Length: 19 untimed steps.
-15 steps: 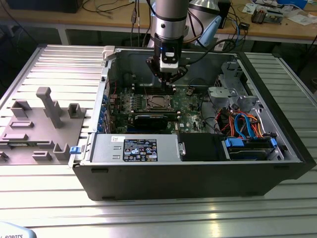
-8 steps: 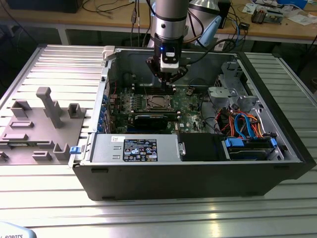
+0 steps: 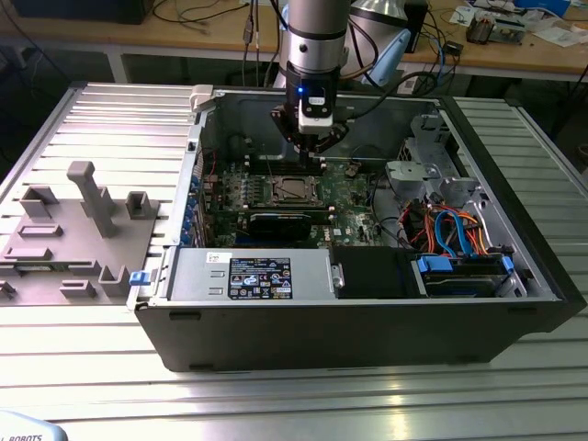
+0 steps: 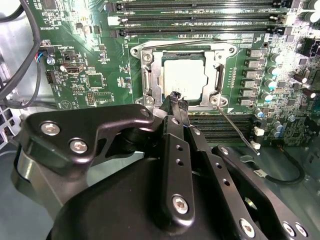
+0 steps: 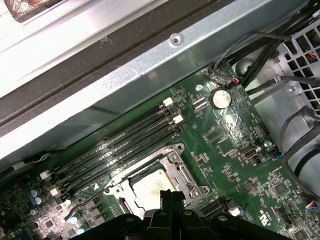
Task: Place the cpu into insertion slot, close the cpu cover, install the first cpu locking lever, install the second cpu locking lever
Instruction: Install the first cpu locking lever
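Inside the open computer case (image 3: 367,322), the cpu (image 4: 184,77) sits in its insertion slot (image 4: 150,75) under the lowered cpu cover (image 4: 218,77) while the gripper (image 4: 176,98), fingers pinched together and empty, hovers just above the socket, one thin locking lever (image 4: 239,131) unlatched.

The arm (image 3: 314,37) hangs vertically, wrist down, its claw (image 4: 176,100) pointing straight downward with fingertips pressed together.

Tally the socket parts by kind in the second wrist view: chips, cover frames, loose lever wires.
cpu: 1
cpu cover: 1, lying closed around the chip
locking lever wires: 2, one along the socket's far edge, one angled away from its corner
Total: 4
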Each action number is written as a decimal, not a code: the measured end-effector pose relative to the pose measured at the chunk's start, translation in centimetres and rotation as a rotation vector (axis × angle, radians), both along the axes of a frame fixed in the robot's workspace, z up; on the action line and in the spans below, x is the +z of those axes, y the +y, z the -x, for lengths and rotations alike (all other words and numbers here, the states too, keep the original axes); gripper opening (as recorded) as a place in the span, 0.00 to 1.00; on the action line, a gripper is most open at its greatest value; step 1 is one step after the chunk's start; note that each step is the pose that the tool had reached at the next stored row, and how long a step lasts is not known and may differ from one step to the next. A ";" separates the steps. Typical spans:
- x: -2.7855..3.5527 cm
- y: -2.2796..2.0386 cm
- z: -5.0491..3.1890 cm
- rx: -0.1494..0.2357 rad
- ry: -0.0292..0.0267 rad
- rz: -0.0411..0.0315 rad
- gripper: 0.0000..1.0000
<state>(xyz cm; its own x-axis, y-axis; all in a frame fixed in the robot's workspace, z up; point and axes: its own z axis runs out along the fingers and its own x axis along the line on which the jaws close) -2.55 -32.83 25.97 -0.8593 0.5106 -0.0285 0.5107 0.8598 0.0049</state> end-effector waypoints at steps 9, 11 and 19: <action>0.00 0.00 0.00 0.021 0.0001 0.0000 0.11; 0.00 0.00 0.00 0.025 0.0000 0.0000 0.11; 0.00 0.00 0.00 0.043 0.0000 0.0000 0.11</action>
<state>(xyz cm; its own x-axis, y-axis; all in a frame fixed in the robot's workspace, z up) -2.55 -32.83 25.97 -0.8807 0.4728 -0.0285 0.4729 0.8811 0.0049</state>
